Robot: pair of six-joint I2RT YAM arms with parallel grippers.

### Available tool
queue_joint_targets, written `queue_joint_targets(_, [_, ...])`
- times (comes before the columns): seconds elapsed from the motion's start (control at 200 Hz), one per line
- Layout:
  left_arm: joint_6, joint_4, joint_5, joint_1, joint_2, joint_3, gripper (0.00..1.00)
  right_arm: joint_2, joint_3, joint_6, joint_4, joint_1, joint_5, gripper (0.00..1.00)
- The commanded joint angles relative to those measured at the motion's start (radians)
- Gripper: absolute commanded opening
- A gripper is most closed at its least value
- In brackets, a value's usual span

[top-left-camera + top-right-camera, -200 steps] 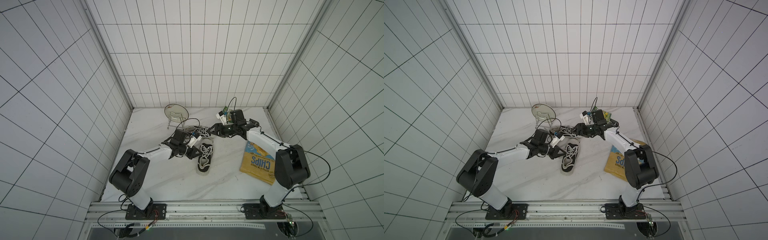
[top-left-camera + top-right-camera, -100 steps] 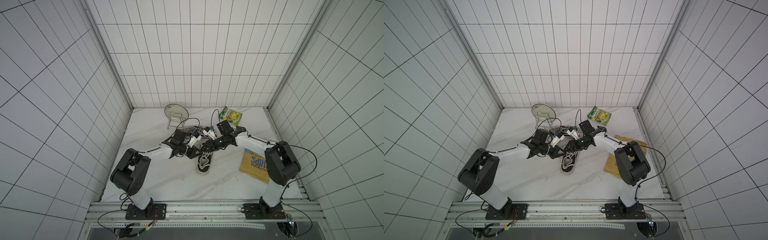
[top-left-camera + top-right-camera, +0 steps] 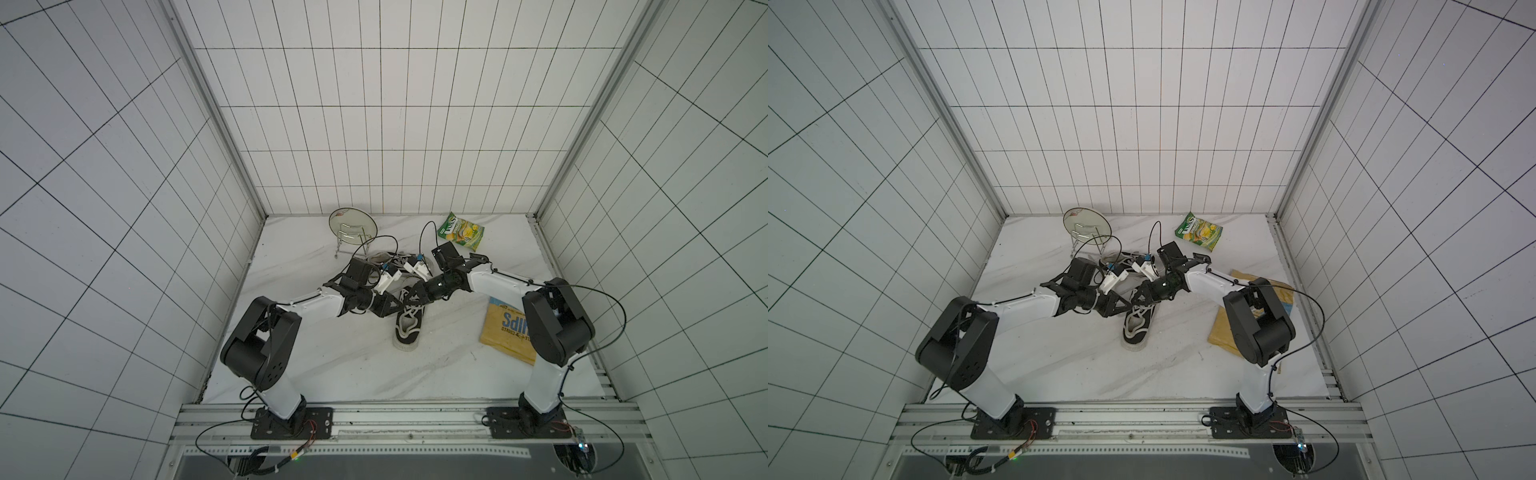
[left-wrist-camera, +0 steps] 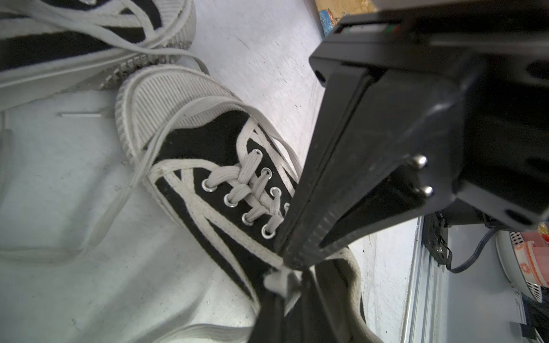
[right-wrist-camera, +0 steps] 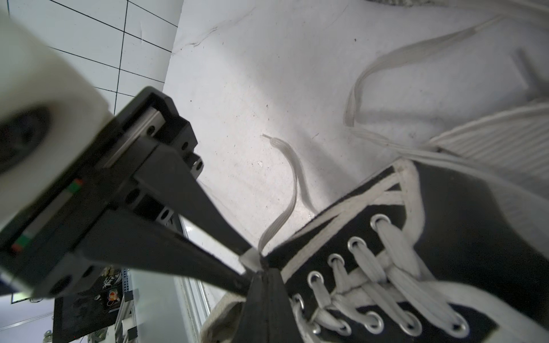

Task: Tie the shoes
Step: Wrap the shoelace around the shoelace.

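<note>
The right gripper [image 4: 290, 262] was pressed shut on a white lace [image 5: 294, 190] beside the top eyelets of the nearer shoe [image 3: 409, 328], in the middle of the table [image 3: 332, 365]. The left gripper [image 5: 251, 267] bracketed that strand; its grip was not determinable. Judged a lace handover. The next move would need one clean release, tension kept.

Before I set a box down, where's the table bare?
Bare: the near strip between the shoe and front rail; the patch between green pouch and yellow bag. Crowded: where left pincer and right pincer meet over the shoe, back to the plate stand.
</note>
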State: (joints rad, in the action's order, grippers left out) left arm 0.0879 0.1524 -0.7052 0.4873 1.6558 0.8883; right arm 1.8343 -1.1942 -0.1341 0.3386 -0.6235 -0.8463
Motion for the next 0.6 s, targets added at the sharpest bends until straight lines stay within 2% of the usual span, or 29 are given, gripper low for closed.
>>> queue_joint_targets(0.0, [0.085, -0.059, 0.086, -0.041, -0.055, 0.006, 0.5, -0.088, 0.05, -0.024, -0.068, -0.003, 0.071, 0.0])
queue_joint_targets(0.045, [0.128, -0.07, 0.132, -0.07, -0.07, -0.003, 0.68, -0.118, 0.071, -0.039, -0.098, 0.004, 0.093, 0.0])
queue_joint_targets(0.08, [0.157, -0.059, 0.156, -0.093, -0.071, 0.003, 0.78, -0.139, 0.087, -0.051, -0.117, 0.01, 0.107, 0.0])
queue_joint_targets(0.145, [0.195, 0.004, 0.186, -0.131, -0.052, 0.039, 0.86, -0.165, 0.108, -0.063, -0.138, 0.014, 0.121, 0.0])
queue_joint_targets(0.2, [0.191, 0.075, 0.223, -0.145, -0.019, 0.086, 0.86, -0.176, 0.118, -0.069, -0.142, 0.015, 0.128, 0.0])
queue_joint_targets(0.305, [0.148, 0.183, 0.332, -0.132, 0.044, 0.166, 0.79, -0.185, 0.135, -0.078, -0.149, 0.015, 0.134, 0.0])
queue_joint_targets(0.505, [0.114, 0.252, 0.461, -0.092, 0.146, 0.26, 0.59, -0.212, 0.177, -0.1, -0.182, 0.016, 0.161, 0.0])
queue_joint_targets(0.595, [0.101, 0.26, 0.488, -0.063, 0.188, 0.293, 0.57, -0.213, 0.181, -0.105, -0.188, 0.015, 0.162, 0.0])
